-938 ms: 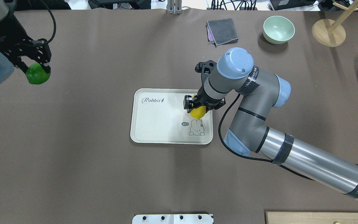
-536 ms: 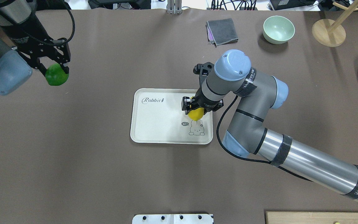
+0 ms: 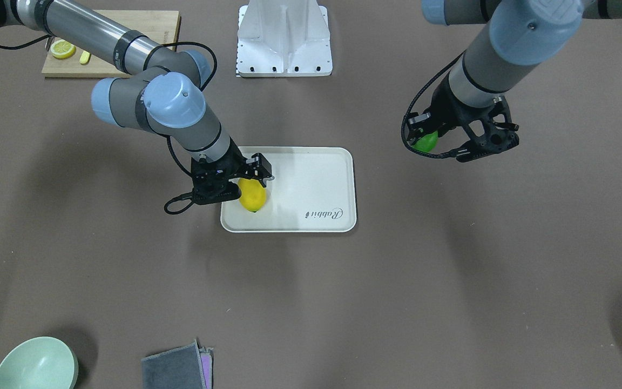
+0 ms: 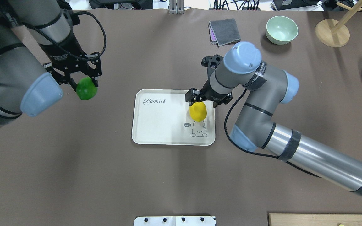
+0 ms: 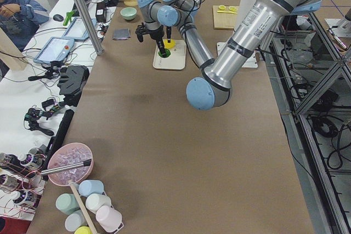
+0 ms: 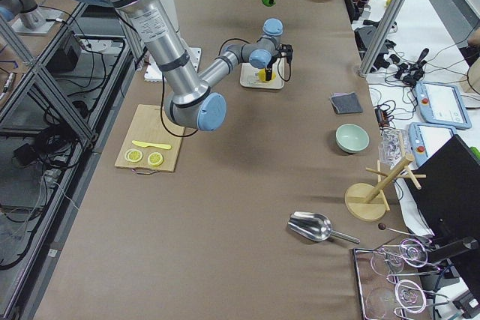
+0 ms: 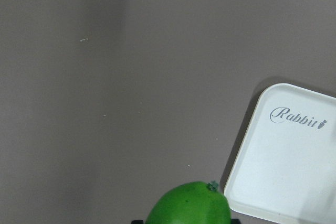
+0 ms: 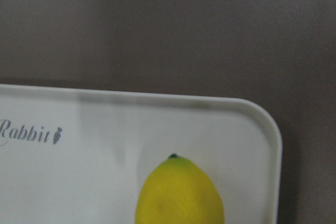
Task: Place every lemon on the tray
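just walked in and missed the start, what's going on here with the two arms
The robot is putting lemons on the tray. The right gripper is at the yellow lemon, on the tray near its drawing, and has just released it. The left gripper holds the green lemon in the air beside the tray, not yet placed.
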